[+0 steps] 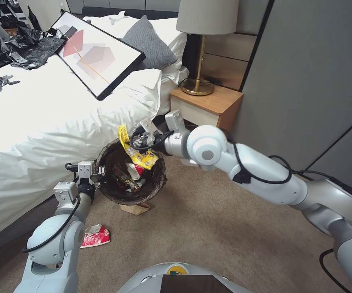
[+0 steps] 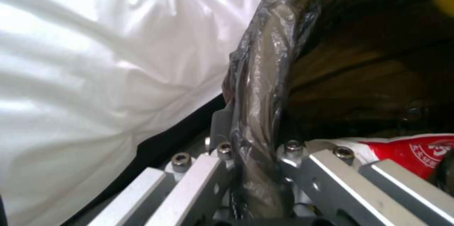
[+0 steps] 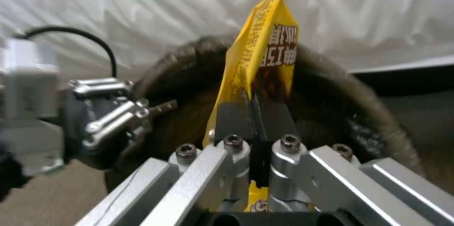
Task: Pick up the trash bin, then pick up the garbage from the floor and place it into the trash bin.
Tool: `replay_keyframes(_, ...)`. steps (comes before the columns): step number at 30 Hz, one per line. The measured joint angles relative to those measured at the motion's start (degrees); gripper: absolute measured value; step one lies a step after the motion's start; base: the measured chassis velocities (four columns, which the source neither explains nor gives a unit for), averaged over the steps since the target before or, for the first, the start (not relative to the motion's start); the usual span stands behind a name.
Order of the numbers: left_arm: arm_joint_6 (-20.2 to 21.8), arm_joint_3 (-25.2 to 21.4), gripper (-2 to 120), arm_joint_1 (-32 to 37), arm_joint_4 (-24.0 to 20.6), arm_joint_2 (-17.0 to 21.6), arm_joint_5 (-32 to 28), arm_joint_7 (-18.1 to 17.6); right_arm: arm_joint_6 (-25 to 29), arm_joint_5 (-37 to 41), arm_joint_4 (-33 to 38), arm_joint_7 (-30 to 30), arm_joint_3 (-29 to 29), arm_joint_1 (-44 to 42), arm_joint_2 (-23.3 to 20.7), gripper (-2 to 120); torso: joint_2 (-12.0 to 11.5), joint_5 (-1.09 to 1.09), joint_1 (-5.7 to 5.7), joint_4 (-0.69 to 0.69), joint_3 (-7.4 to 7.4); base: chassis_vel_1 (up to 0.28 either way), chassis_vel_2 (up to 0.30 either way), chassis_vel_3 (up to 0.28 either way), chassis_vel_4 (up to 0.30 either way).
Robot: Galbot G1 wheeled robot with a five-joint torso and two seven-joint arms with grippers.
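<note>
Carpet, beige-brown short pile (image 1: 208, 228), beside white-quilted bed (image 1: 41, 122); wooden nightstand (image 1: 208, 103) with brass lamp (image 1: 202, 49) behind. Red-white crumpled wrapper (image 1: 95, 236) and flattened brown paper bag (image 1: 134, 208) on carpet, bag partly hidden under round trash bin with dark translucent liner (image 1: 129, 171). Bin's white body not discernible. Left gripper (image 2: 253, 148) clamped on bin rim, liner pinched between fingers. Right gripper (image 3: 254, 119) over bin mouth, closed on yellow snack wrapper (image 1: 137, 150), which hangs into bin.

The beige carpeted floor (image 1: 224, 228) carries a red-and-white wrapper (image 1: 95, 236) near the bed. A flattened brown paper bag (image 1: 135, 208) lies just beyond it.
</note>
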Motion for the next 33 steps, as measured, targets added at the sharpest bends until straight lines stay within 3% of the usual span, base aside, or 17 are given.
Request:
replay_keyframes(17, 0.03, 0.14, 0, 0.22, -0.02, -0.40, 0.53, 0.20, 3.50, -5.40, -10.75, -2.78, -6.84, -2.93, 9.46, 0, 0.00, 0.00, 0.00, 0.01, 0.00, 0.000, 0.000, 0.000, 0.000)
replay_keyframes(25, -0.07, -0.34, 0, 0.39, -0.33, -0.38, 0.47, 0.26, 2.38, -5.82, -10.91, -2.36, -7.11, -3.20, 10.42, -1, 0.00, 0.01, 0.00, 0.01, 0.00, 0.000, 0.000, 0.000, 0.000)
replay_keyframes(33, -0.13, -0.33, 0, 0.19, -0.33, -0.63, 0.45, 0.28, 0.35, -5.44, -8.10, -1.78, -6.12, -3.06, 6.95, 31, 0.00, 0.01, 0.00, 0.00, -0.01, 0.000, 0.000, 0.000, 0.000)
